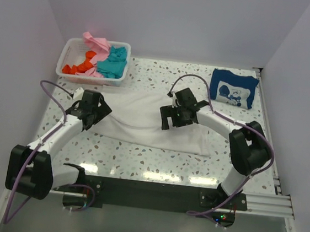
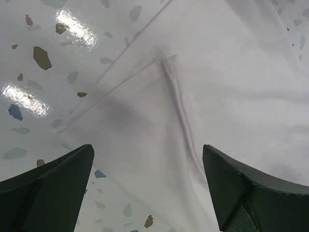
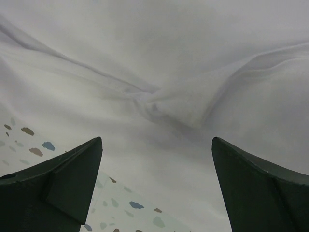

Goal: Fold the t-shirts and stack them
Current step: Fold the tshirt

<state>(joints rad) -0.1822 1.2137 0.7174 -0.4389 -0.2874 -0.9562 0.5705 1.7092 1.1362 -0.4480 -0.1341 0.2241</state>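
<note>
A plain white t-shirt lies spread flat across the middle of the table. My left gripper hovers open over its left end, where the left wrist view shows a sleeve seam and the cloth's edge between the wide-apart fingers. My right gripper stands open above the shirt's middle, over a bunched wrinkle. Neither holds anything. A folded navy blue t-shirt with a white print lies at the back right. Pink, teal and orange t-shirts sit crumpled in the basket.
The white slotted basket stands at the back left corner. White walls close in the left, back and right. The speckled tabletop shows in front of the white shirt, with the arm bases on a black rail at the near edge.
</note>
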